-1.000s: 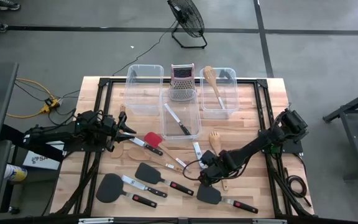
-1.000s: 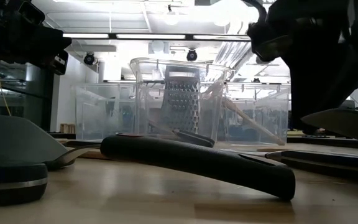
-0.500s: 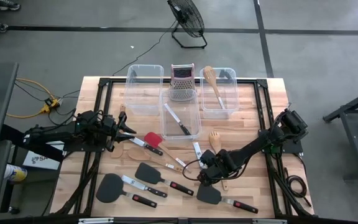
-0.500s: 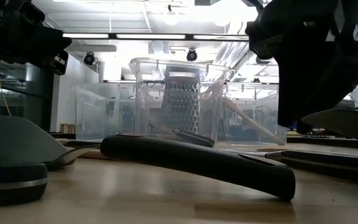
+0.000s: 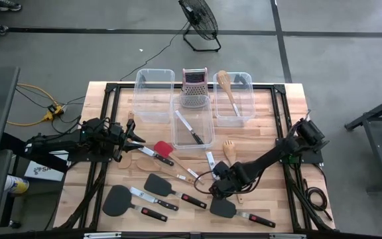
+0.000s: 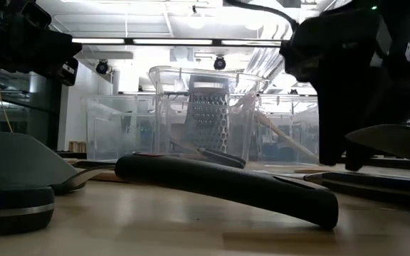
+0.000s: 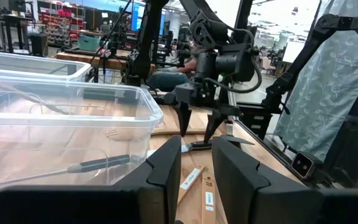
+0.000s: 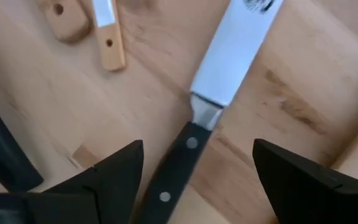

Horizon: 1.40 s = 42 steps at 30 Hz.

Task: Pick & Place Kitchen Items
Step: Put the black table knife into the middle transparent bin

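Two utensils are binned; many spatulas and knives remain on the wooden worktop (image 5: pixel 277 133). The right tool (image 5: pixel 219 188) is spread wide over a black-handled steel knife (image 8: pixel 194 127); the left tool (image 5: pixel 132 135), part-closed and empty, waits.

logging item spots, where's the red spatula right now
In the high view the red spatula lies left of the table's centre, just in front of the middle clear bin, with the waiting left end effector close on its left.

knife (image 8: pixel 219 74): the tip of the blade and the end of the handle run off the picture
right gripper (image 5: pixel 215 190): from above, its fingers are too small to see
black handle (image 6: pixel 226 186): hides the table behind it
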Each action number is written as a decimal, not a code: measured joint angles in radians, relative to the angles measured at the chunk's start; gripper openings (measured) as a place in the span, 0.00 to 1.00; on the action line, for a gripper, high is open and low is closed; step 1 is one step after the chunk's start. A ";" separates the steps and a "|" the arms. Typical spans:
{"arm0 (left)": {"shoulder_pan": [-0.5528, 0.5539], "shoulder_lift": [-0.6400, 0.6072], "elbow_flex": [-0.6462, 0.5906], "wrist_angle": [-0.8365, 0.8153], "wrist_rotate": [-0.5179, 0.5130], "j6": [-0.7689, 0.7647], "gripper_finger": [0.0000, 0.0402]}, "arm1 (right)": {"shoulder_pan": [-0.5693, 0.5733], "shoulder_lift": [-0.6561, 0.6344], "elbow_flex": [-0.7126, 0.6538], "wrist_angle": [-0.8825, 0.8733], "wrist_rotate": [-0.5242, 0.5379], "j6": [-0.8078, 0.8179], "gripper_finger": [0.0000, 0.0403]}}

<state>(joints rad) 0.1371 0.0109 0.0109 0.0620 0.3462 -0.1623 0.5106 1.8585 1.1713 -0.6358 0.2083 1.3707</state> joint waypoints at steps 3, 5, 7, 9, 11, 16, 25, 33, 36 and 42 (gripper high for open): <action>0.000 0.000 0.000 0.000 0.000 0.000 0.22 | 0.000 0.014 0.000 0.012 -0.005 0.013 0.73; 0.000 0.000 0.000 0.000 0.000 0.000 0.22 | 0.000 0.025 0.000 0.003 -0.007 0.014 0.73; 0.000 0.000 0.000 0.000 0.000 0.000 0.22 | 0.000 0.034 0.000 -0.007 -0.006 0.017 0.73; 0.000 0.000 0.000 0.000 0.000 0.000 0.22 | 0.000 0.035 0.000 -0.020 -0.004 0.021 0.73; 0.000 0.000 0.000 0.000 0.000 0.000 0.22 | 0.000 0.044 0.001 -0.023 0.001 0.021 0.73; 0.000 0.000 0.000 0.000 0.000 0.000 0.22 | 0.001 0.058 0.004 -0.044 0.004 0.020 0.73; 0.000 0.000 0.000 0.000 0.000 0.000 0.22 | -0.001 0.060 0.004 -0.080 0.004 -0.007 0.73; 0.000 0.000 0.000 0.000 0.000 0.000 0.22 | -0.001 0.061 0.002 -0.078 -0.010 -0.136 0.73; 0.000 0.000 0.000 0.000 0.000 0.000 0.22 | -0.001 0.061 0.002 -0.078 -0.026 -0.169 0.73; 0.000 0.000 0.000 0.000 0.000 0.000 0.22 | -0.002 0.061 0.002 -0.078 -0.056 -0.216 0.73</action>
<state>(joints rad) 0.1372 0.0112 0.0109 0.0624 0.3462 -0.1627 0.5091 1.9198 1.1732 -0.7143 0.1519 1.1546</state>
